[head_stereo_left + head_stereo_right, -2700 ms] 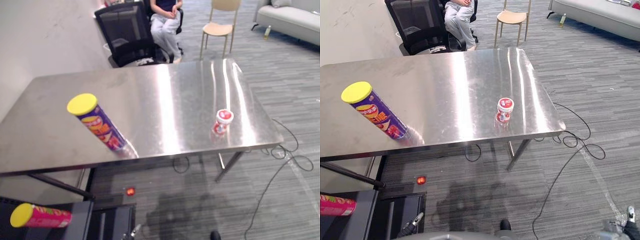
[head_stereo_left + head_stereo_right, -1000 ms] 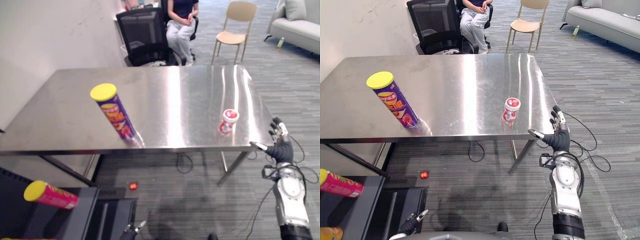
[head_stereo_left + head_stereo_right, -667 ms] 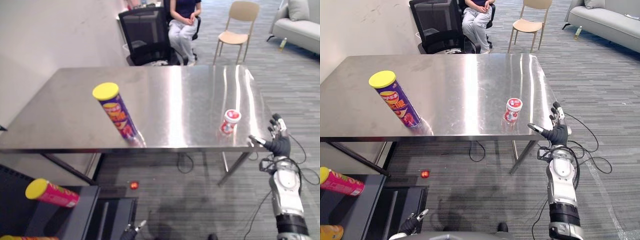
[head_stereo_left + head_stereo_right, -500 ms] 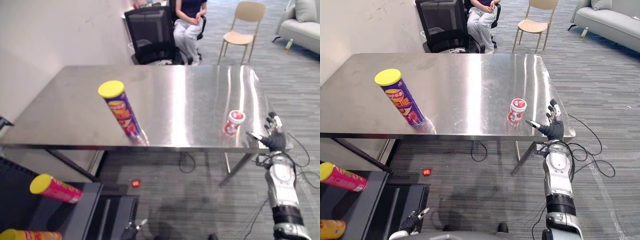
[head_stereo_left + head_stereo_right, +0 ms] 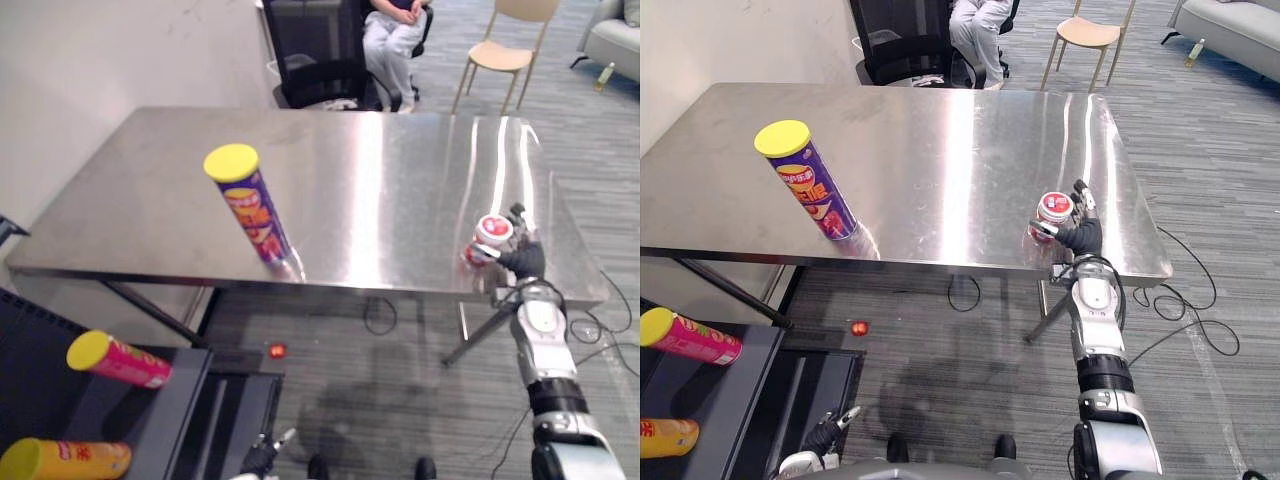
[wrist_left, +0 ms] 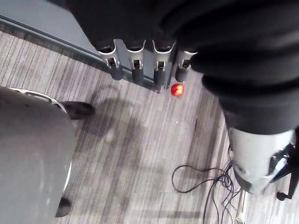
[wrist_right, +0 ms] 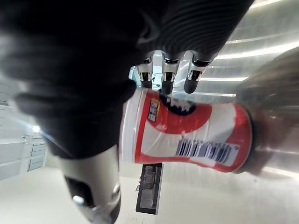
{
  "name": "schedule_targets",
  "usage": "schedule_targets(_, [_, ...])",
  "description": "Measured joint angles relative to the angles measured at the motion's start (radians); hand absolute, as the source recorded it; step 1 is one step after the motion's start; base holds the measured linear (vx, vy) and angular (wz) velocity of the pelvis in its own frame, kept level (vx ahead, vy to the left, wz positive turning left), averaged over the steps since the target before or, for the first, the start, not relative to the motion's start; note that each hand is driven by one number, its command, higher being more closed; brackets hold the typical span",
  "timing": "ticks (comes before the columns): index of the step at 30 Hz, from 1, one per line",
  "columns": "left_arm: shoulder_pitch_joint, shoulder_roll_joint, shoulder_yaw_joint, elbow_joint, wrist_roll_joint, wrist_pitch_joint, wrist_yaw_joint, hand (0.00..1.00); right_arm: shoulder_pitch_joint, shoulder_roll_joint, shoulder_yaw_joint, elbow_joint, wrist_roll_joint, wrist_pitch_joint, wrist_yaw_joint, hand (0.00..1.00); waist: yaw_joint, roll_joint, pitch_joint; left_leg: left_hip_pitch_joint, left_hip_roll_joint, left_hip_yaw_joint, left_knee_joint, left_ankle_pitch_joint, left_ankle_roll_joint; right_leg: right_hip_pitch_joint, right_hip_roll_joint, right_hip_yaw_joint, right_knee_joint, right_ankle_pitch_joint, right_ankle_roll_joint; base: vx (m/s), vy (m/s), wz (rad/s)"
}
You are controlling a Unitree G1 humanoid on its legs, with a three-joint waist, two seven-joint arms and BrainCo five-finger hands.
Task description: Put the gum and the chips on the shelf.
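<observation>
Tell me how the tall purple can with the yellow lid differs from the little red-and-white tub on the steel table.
The tall purple can with the yellow lid is taller and slimmer than the squat red-and-white tub. The can stands alone near the left front edge of the steel table; the tub sits near the right front edge, with the robot's right hand close beside it, fingers straight. Both stand lid-up on the table.
</observation>
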Motion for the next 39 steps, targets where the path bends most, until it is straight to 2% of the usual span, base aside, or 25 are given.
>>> schedule_targets(3, [-0.005, 0.0, 0.0, 0.0, 0.0, 0.0, 0.0, 0.0, -0.02, 0.0, 0.003, 0.017, 0.0, 0.001, 0.0, 0.0, 0.002, -0.001, 0.009, 0.0, 0.0, -0.003, 0.0, 0.0, 0.0, 0.003, 0.0, -0.005, -0.001, 0.003, -0.003, 0.0, -0.009, 0.03])
schedule_targets(4, [-0.006, 0.0, 0.0, 0.0, 0.0, 0.0, 0.0, 0.0, -0.028, 0.0, 0.012, 0.023, 0.0, 0.001, 0.0, 1.0, 0.002, 0.0, 0.013, 0.0, 0.0, -0.003, 0.0, 0.0, 0.0, 0.003, 0.0, -0.005, -0.001, 0.003, -0.003, 0.0, 0.0, 0.0])
schedule_targets(24, [-0.015, 0.002, -0.004, -0.014, -0.001, 0.001, 0.004, 0.0, -0.076, 0.018, 0.075, 0.036, -0.013, 0.014, 0.012, 1.0, 0.008, -0.005, 0.039, 0.004, -0.001, -0.008, -0.003, 0.002, 0.002, 0.014, -0.001, -0.013, -0.007, 0.005, -0.004, -0.01, -0.008, 0.0])
schedule_targets(26, [-0.014, 0.001, -0.004, -0.017, 0.0, 0.002, 0.006, 0.0, -0.06, 0.032, 0.075, -0.009, -0.013, 0.018, 0.013, 1.0, 0.008, -0.006, 0.039, 0.004, 0.0, -0.009, 0.0, 0.002, 0.002, 0.015, -0.001, -0.014, -0.007, 0.005, -0.004, 0.0, 0.0, 0.03])
schedule_targets(30, [-0.014, -0.002, 0.005, -0.023, 0.002, 0.002, 0.008, 0.0, 0.064, 0.05, 0.086, -0.254, -0.011, 0.018, 0.041, 1.0, 0.004, -0.013, 0.043, 0.013, 0.0, -0.031, 0.0, 0.002, 0.002, 0.041, -0.001, -0.038, -0.013, 0.006, -0.003, 0.01, -0.016, 0.16])
schedule_targets(33, [-0.013, -0.005, 0.006, -0.021, 0.002, 0.002, 0.018, 0.0, 0.18, 0.049, 0.103, -0.434, 0.032, 0.007, 0.086, 1.0, -0.004, -0.016, 0.045, 0.02, 0.004, -0.054, 0.0, 0.003, 0.004, 0.049, -0.003, -0.051, 0.007, 0.006, -0.003, 0.0, -0.013, 0.15])
schedule_targets(39, [-0.013, -0.006, 0.015, -0.02, 0.002, 0.002, 0.022, 0.0, 0.303, 0.05, 0.099, -0.565, 0.114, -0.006, 0.137, 1.0, -0.009, -0.017, 0.045, 0.023, 0.002, -0.062, 0.0, 0.008, 0.012, 0.026, -0.013, -0.046, 0.067, 0.005, -0.003, -0.03, 0.009, 0.04])
